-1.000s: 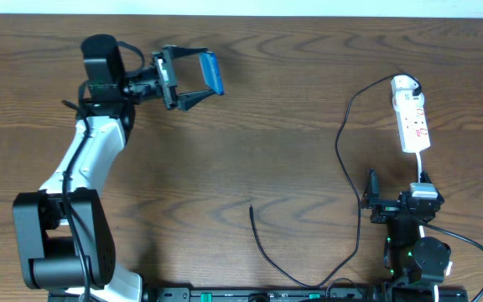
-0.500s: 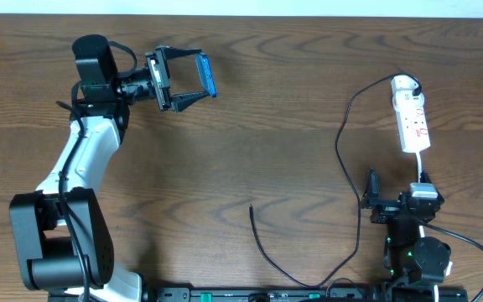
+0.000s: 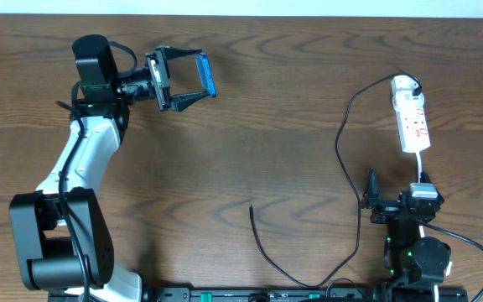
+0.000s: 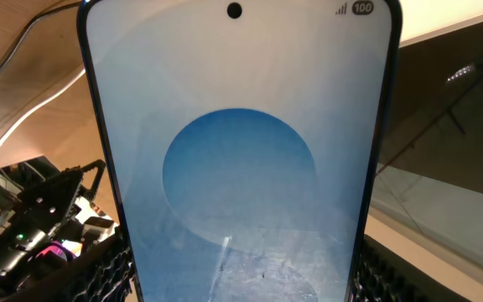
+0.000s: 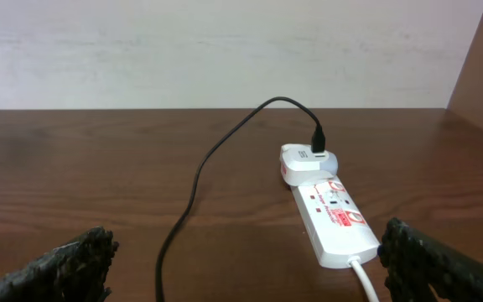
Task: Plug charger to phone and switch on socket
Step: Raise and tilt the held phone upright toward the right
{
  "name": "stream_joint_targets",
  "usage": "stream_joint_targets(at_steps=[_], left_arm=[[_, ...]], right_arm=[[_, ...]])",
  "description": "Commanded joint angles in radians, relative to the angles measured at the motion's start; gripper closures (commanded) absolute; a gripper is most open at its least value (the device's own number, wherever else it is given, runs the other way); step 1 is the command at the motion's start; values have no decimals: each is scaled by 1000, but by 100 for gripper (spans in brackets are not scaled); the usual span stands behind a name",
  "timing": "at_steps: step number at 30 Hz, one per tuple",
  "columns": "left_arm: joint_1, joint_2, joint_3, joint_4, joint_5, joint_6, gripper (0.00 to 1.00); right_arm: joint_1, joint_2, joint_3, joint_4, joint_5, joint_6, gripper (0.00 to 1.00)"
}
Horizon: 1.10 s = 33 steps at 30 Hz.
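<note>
left jaws clamp the slim blue-screened phone (image 3: 207,74) aloft; right jaws gape idle. best carry it port-first toward the thin black charger cable (image 3: 262,247).

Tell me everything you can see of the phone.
The phone is a slim rectangle with a dark frame and rounded corners. Its screen is lit: pale blue with a darker blue circle, a camera hole at top centre and status icons at top right. The left tool grips its long edges and holds it above the far left part of the table; nothing else touches it.
</note>
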Motion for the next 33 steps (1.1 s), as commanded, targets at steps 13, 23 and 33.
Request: stream_joint_targets(at_steps=[13,23,33], left_arm=[[0,-26,8,10,32,-43,93],[0,-26,8,10,31,-39,93],[-1,-26,8,10,20,-27,93]], right_arm=[[5,-6,-2,-4,5,-11,1],[5,-6,-2,-4,5,-11,1],[5,-6,-2,-4,5,-11,1]])
